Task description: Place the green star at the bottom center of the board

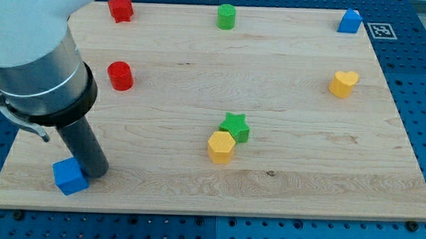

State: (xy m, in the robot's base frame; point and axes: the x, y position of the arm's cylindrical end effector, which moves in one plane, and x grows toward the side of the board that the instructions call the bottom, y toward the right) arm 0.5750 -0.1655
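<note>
Camera view, scanned from the left edge: my tip [96,173] is found low at the tabletop's [289,186] bottom-left corner, touching or just beside the blue cube [69,176] on its right side. No jaws are carried on this rod, so nothing is gripped; blocks can only be pushed. Above it, the red cylinder [120,76] is parked by the left edge, and a red block [120,8] of unclear, star-like shape is seen at the top-left corner.

Moving to the middle, a green cylinder [226,16] is set at the top edge. The green star [235,127] is spotted near the centre, somewhat above the bottom edge, pointed, bright green, lying flat. The yellow hexagon [220,147] is pressed against its lower left, so the downward path is judged partly blocked.

Further right, a yellow heart [343,83] is placed near the right edge and a blue block [350,21] at the top-right corner, both well apart from the star.
</note>
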